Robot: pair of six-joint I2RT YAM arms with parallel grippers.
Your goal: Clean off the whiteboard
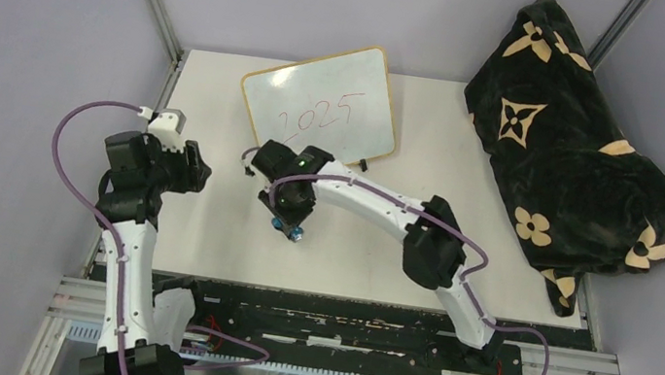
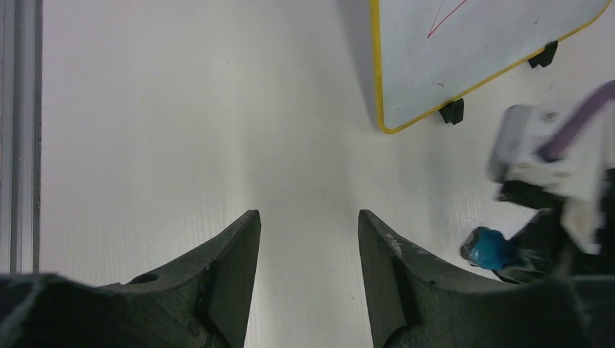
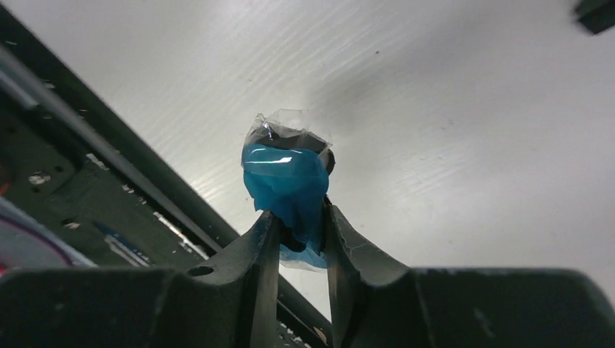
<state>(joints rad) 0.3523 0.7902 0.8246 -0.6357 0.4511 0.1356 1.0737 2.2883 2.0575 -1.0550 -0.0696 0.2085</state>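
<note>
Whiteboard [image 1: 321, 98]: rectangular, rounded corners, thin light-wood frame that reads yellow in the left wrist view [image 2: 471, 43]. It sits at the far middle of the surface [image 1: 205, 229], rotated so its right end lies farther back than its left. The white face points up and carries "2025" [image 1: 321, 113] in thin red handwriting, unerased. Two small black feet [image 2: 451, 111] project from the near long edge. Flat or slightly propped: cannot tell.
</note>
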